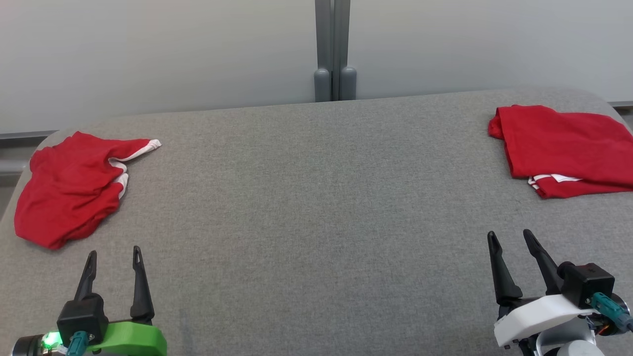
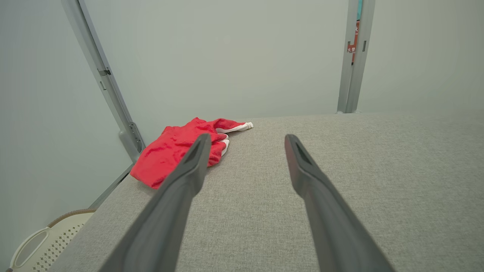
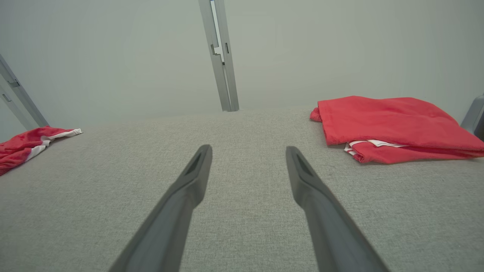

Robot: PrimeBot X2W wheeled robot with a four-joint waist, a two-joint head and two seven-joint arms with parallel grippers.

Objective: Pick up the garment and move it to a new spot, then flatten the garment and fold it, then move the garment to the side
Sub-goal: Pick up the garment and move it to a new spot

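A crumpled red garment (image 1: 69, 185) with white trim lies at the table's far left; it also shows in the left wrist view (image 2: 170, 155) and at the left edge of the right wrist view (image 3: 22, 147). A second red garment (image 1: 564, 148), folded, rests at the far right (image 3: 389, 126). My left gripper (image 1: 114, 259) hovers open near the front left, just short of the crumpled garment, nothing between its fingers (image 2: 245, 139). My right gripper (image 1: 509, 238) stands open at the front right, below the folded garment, also empty (image 3: 247, 149).
The grey fabric table (image 1: 316, 222) stretches between the two garments. Pale wall panels with a grey post (image 1: 332, 49) stand behind it. A white perforated basket (image 2: 41, 241) sits on the floor off the table's left edge.
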